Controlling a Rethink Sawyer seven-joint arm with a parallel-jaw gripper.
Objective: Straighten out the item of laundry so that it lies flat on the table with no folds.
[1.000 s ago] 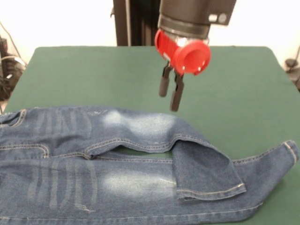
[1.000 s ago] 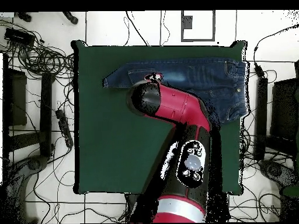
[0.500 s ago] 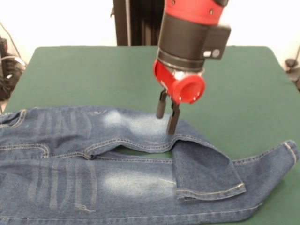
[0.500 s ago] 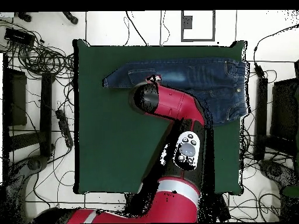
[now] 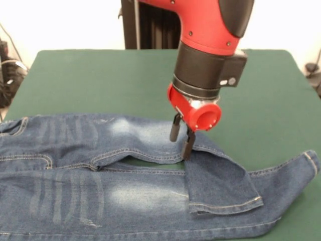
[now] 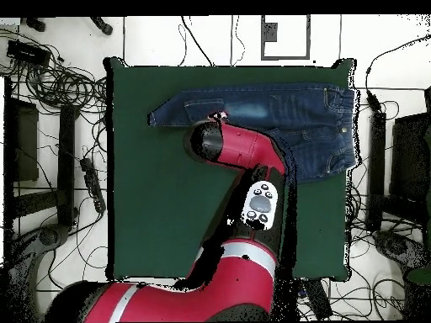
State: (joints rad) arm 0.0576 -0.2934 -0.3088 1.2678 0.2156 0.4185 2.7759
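The claw is seen with its two fingers slightly apart, tips set on the jeans beneath it. The folded-back leg cuff lies just beside the claw. The jeans are spread on the tabletop.

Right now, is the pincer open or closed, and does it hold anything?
Pincer: open, holding nothing; its tips are just above the folded leg of the jeans, not closed on the cloth.
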